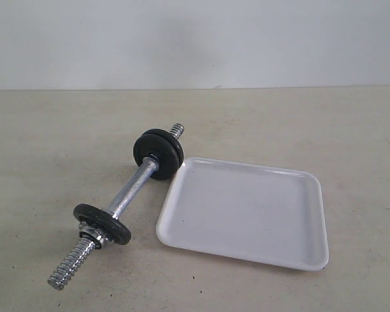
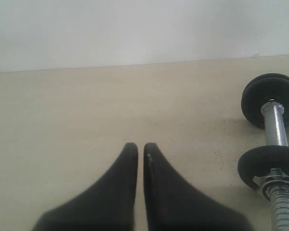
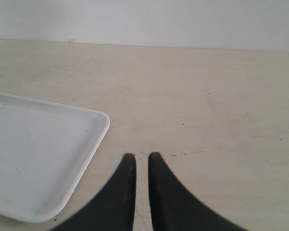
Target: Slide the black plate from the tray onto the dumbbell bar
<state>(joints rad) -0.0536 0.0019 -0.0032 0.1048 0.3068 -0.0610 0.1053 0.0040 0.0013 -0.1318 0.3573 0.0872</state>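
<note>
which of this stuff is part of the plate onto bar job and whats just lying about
Part of the job:
- dumbbell bar
- far-end black plate, on the bar
- near-end black plate, on the bar
- tray, no plate showing in it
- left tool and right tool, both shut

Just lying about:
- nothing loose; only the table under it all

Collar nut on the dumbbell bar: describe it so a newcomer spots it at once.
Left of the white tray lies the dumbbell bar. At its camera-near end sits a single black disc; the collar nut sits against that disc's outer face, before the bare thread. It is the only shiny lobed piece.
</note>
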